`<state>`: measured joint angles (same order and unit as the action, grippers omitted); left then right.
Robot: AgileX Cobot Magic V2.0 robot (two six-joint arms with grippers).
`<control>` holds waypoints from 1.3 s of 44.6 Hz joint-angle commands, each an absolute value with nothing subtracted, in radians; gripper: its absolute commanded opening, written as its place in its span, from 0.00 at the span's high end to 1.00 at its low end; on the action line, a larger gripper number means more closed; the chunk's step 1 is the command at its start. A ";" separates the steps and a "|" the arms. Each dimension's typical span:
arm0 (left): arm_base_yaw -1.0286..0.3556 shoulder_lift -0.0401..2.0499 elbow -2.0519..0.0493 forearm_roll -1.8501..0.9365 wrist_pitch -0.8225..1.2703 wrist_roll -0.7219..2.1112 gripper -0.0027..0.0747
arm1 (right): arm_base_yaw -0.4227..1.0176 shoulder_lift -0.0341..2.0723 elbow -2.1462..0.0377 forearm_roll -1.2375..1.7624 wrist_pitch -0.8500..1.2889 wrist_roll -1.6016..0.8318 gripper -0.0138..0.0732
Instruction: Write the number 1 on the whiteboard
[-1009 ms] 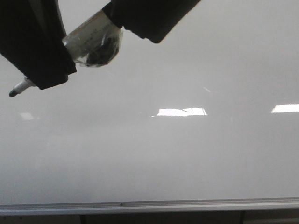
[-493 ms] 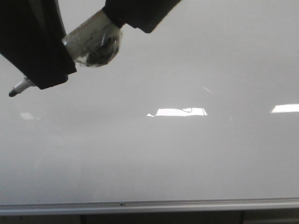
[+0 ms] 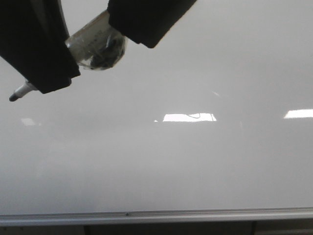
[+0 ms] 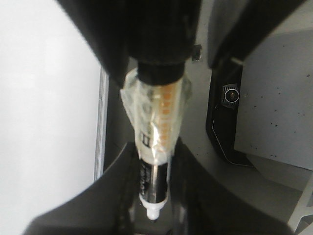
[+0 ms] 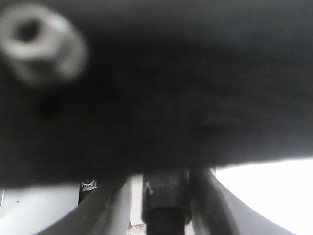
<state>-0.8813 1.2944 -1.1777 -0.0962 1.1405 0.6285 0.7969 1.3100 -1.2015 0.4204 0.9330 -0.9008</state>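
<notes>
The whiteboard fills the front view, glossy pale grey, with its silver rail along the lower edge. My left gripper at the top left is shut on a marker wrapped in clear tape. The marker's dark tip points down-left, well above the board. In the left wrist view the marker runs between the gripper's jaws. My right gripper is closing on the marker's black rear end. No number 1 shows plainly; only a tiny dark curl sits in a reflection.
Bright horizontal light reflections lie across the board's middle and at its right edge. Under the rail runs a dark strip. The left wrist view shows the board's edge and a grey speckled surface beyond it.
The right gripper has shifted slightly, first up and left, then back down, still at the marker's rear end. The left gripper and marker tip have not moved.
</notes>
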 commanded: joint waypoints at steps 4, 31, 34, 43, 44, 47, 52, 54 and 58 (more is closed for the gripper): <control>-0.888 1.273 -1.211 -0.104 1.109 0.627 0.92 | 0.799 1.284 -1.237 0.459 0.895 -0.907 0.59; -0.879 1.234 -1.211 -0.102 1.092 0.593 0.32 | 0.792 1.283 -1.237 0.449 0.918 -0.882 0.82; -0.856 1.210 -1.211 -0.104 1.099 0.577 0.33 | 0.779 1.277 -1.237 0.418 0.927 -0.847 0.82; -0.735 1.112 -1.211 -0.104 1.101 0.502 0.33 | 0.693 1.223 -1.237 0.283 0.998 -0.691 0.82; -0.720 1.103 -1.209 -0.106 1.101 0.495 0.33 | 0.680 1.214 -1.237 0.271 1.006 -0.673 0.82; -0.668 1.076 -1.204 -0.106 1.101 0.462 0.33 | 0.634 1.184 -1.237 0.242 1.035 -0.614 0.82; -0.569 1.040 -1.164 -0.106 1.095 0.399 0.33 | 0.540 1.130 -1.235 0.219 1.084 -0.523 0.82; -0.524 1.027 -1.136 -0.106 1.092 0.375 0.33 | 0.487 1.107 -1.231 0.218 1.101 -0.478 0.82; -0.441 1.001 -1.093 -0.106 1.085 0.341 0.33 | 0.402 1.062 -1.208 0.215 1.096 -0.412 0.82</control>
